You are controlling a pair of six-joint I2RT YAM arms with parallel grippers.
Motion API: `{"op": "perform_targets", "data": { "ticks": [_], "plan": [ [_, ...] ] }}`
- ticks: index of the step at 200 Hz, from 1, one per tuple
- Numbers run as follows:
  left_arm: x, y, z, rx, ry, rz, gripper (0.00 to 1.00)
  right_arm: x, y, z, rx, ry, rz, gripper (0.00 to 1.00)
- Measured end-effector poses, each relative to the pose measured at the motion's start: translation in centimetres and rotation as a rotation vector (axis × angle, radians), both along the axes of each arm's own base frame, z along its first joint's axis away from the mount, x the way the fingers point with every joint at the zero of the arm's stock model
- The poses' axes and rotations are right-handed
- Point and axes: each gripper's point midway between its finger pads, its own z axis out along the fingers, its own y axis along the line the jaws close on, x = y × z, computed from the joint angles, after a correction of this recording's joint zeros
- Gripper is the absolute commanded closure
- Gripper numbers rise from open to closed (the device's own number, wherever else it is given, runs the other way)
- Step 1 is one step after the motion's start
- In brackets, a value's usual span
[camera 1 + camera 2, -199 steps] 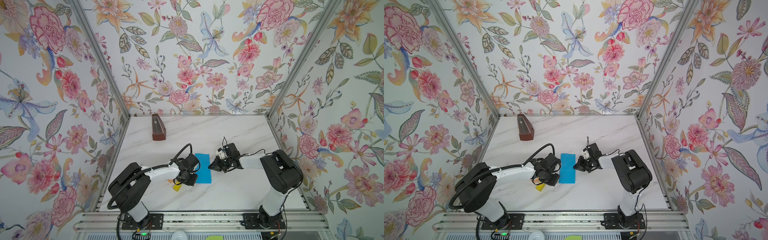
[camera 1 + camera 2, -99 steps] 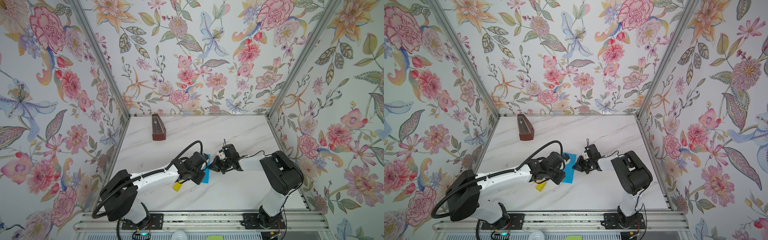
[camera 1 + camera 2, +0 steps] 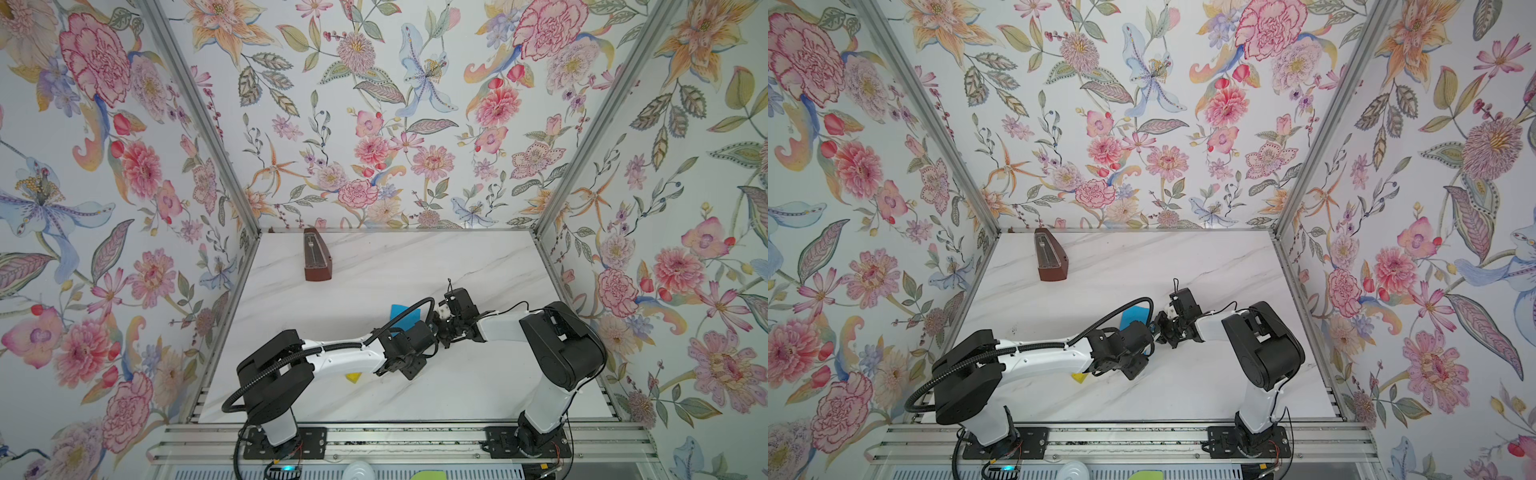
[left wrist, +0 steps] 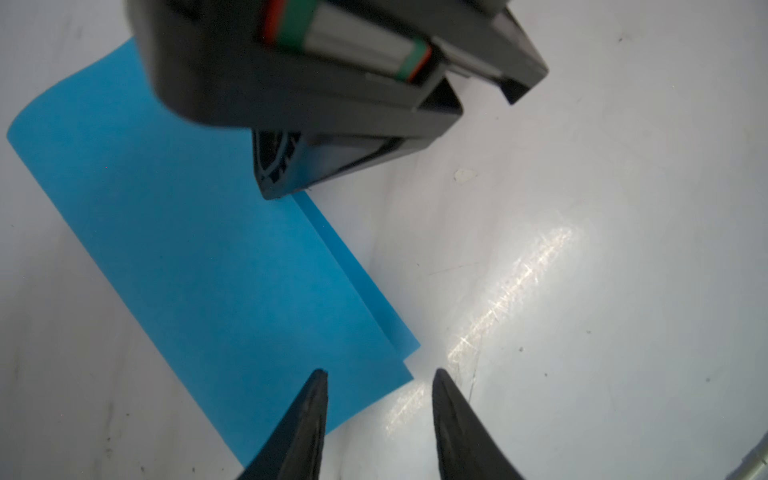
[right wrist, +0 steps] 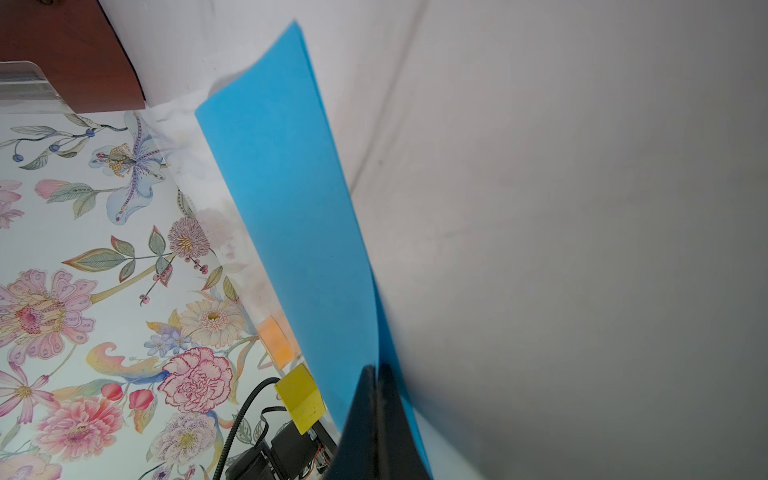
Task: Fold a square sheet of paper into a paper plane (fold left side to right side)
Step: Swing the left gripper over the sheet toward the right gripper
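The sheet of paper lies doubled over near the middle of the table, between the two arms. Its upper layer stops a little short of the lower one, so a thin strip of the bottom layer shows along the open side. The right gripper is fully closed with its tips on that open side, probably to pin both layers so the sheet cannot slide or spring back. Whether it pinches the paper or only presses on it cannot be told. The left gripper hangs just above the near corner of the same side, its jaws partly apart and holding nothing, one tip over the paper and one over bare table. That fits a hand letting go of the edge it has laid down, and the fold looks placed but not yet pressed into a sharp crease. A small yellow block sits under the left forearm and a wooden metronome stands well apart at the back. A second ago the left gripper was closed at the paper's left side. It has since crossed over the sheet to sit just beside the right gripper and has started opening, while the right gripper has stayed closed in place.
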Motion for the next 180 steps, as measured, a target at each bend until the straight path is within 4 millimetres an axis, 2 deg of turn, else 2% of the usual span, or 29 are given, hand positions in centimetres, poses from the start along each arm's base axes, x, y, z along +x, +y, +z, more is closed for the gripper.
{"op": "perform_targets", "data": {
  "ticks": [37,87,130,180],
  "plan": [
    [0.6,-0.4,-0.5,0.027,-0.017,-0.013,0.56,0.0,0.1,0.0,0.005,0.000,0.003,1.00],
    [1.1,0.2,-0.2,0.085,-0.047,-0.017,0.59,0.0,0.1,0.0,0.007,0.000,0.005,1.00],
    [1.0,1.2,-0.4,0.136,-0.054,-0.027,0.72,0.0,0.2,0.0,0.012,0.001,0.009,1.00],
    [0.9,1.4,-0.4,0.145,-0.050,-0.030,0.88,0.0,0.3,0.0,0.012,0.004,0.013,1.00]
  ]
}}
